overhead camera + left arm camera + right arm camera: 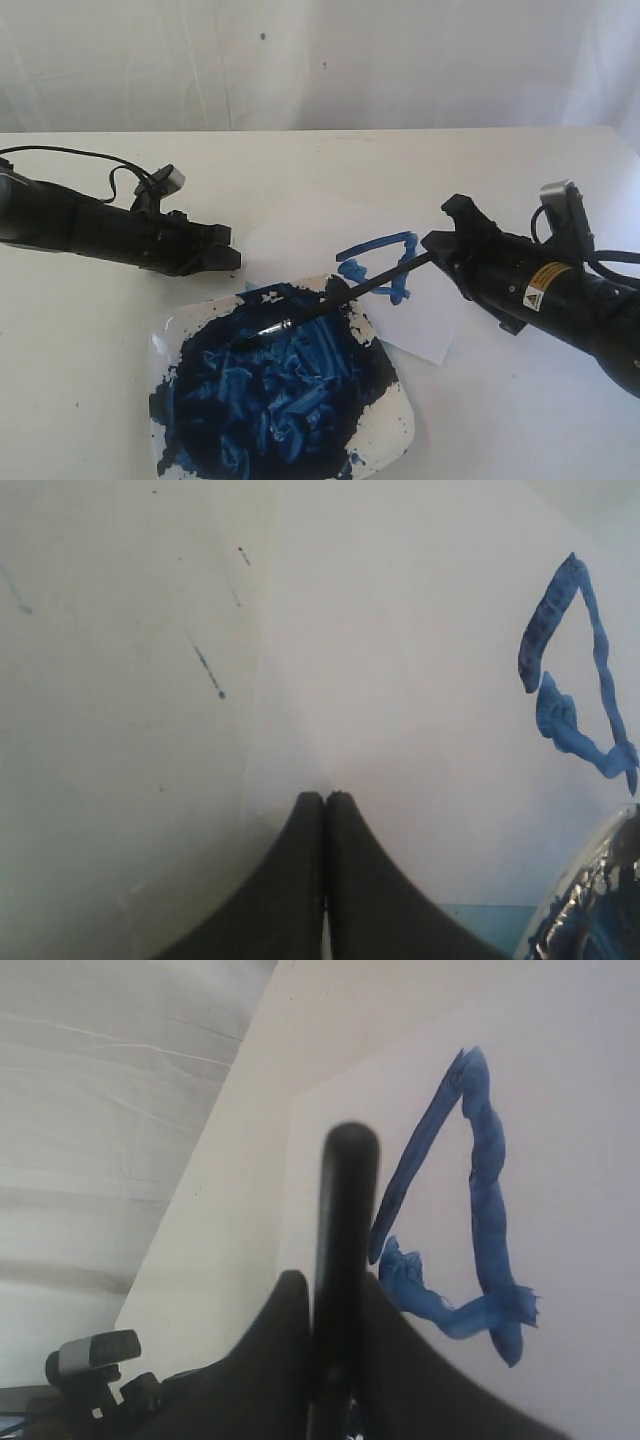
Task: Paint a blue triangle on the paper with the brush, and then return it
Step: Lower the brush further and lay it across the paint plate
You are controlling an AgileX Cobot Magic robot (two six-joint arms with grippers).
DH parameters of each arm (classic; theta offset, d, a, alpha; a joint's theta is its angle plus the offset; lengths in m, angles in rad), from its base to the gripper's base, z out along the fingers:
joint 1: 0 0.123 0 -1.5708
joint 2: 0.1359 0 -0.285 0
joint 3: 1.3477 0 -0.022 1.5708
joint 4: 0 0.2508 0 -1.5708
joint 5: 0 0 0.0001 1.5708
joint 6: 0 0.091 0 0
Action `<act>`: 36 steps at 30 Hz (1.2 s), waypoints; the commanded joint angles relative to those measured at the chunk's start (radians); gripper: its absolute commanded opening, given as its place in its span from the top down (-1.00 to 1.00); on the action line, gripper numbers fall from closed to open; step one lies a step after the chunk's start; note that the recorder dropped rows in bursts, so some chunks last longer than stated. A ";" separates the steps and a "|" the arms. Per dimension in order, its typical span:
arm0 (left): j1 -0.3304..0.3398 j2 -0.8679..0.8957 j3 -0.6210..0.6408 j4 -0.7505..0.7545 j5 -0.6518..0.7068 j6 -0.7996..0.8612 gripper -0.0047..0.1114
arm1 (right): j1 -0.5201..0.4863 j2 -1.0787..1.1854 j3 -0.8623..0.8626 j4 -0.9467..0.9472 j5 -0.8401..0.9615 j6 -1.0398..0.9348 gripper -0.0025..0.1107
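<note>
The blue triangle [380, 262] is a wobbly outline on the paper [300, 230], also seen as the blue triangle [575, 680] and the blue triangle [465, 1220]. My right gripper [436, 247] is shut on the brush [330, 305] near its handle end. The brush slants down to the left, its bristles over the dark paint on the plate [395, 420]. In the right wrist view the black brush handle [345, 1220] sticks out between the fingers. My left gripper [232, 260] is shut and empty, its tips by the paper's left edge [325, 798].
The white square plate of dark-blue paint sits at the front centre, overlapping the paper's near corner. Its rim shows in the left wrist view [590, 880]. White table [80, 380] all round, white curtain behind.
</note>
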 commanded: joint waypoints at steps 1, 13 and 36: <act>-0.006 0.040 0.018 0.018 -0.033 -0.026 0.92 | 0.004 0.024 0.002 -0.034 0.070 -0.054 0.72; -0.006 0.040 0.018 0.018 -0.033 -0.026 0.92 | 0.004 0.161 -0.003 -0.016 -0.071 -0.052 0.64; -0.006 0.040 0.018 0.018 -0.033 -0.026 0.92 | 0.004 0.236 -0.082 -0.017 -0.039 -0.054 0.59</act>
